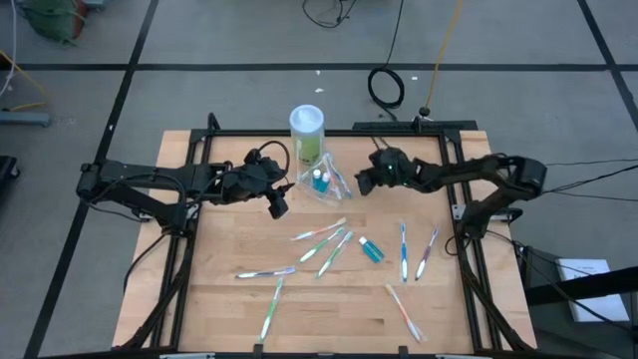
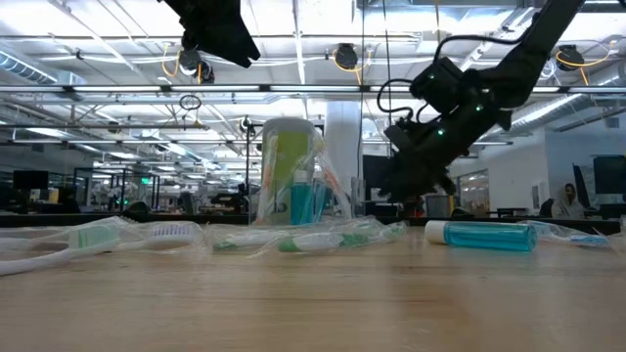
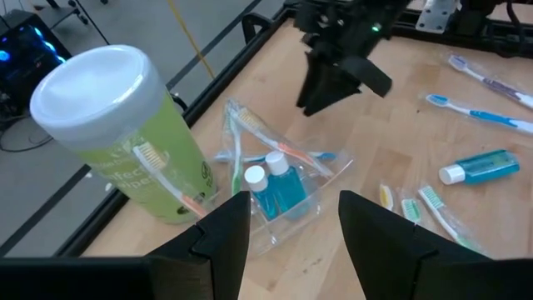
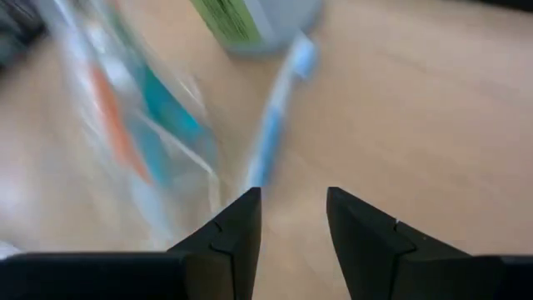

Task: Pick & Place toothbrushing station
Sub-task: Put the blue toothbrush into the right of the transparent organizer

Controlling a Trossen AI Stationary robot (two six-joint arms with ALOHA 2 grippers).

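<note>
The toothbrushing station (image 1: 325, 182) is a clear plastic holder with blue bottles and toothbrushes in it. It stands on the wooden table just in front of the green canister with a white lid (image 1: 307, 134), and also shows in the left wrist view (image 3: 279, 179). My left gripper (image 1: 278, 202) is open, to the holder's left and above the table; its fingers (image 3: 223, 233) frame the holder from a distance. My right gripper (image 1: 363, 183) is open, close to the holder's right side, and shows in the low view (image 2: 411, 166) raised off the table.
Several wrapped toothbrushes (image 1: 321, 239) lie scattered over the table's middle and near side, with two more at the right (image 1: 404, 249). A blue mouthwash bottle (image 1: 371, 249) lies among them. Black frame rails (image 1: 184, 199) run along both table sides.
</note>
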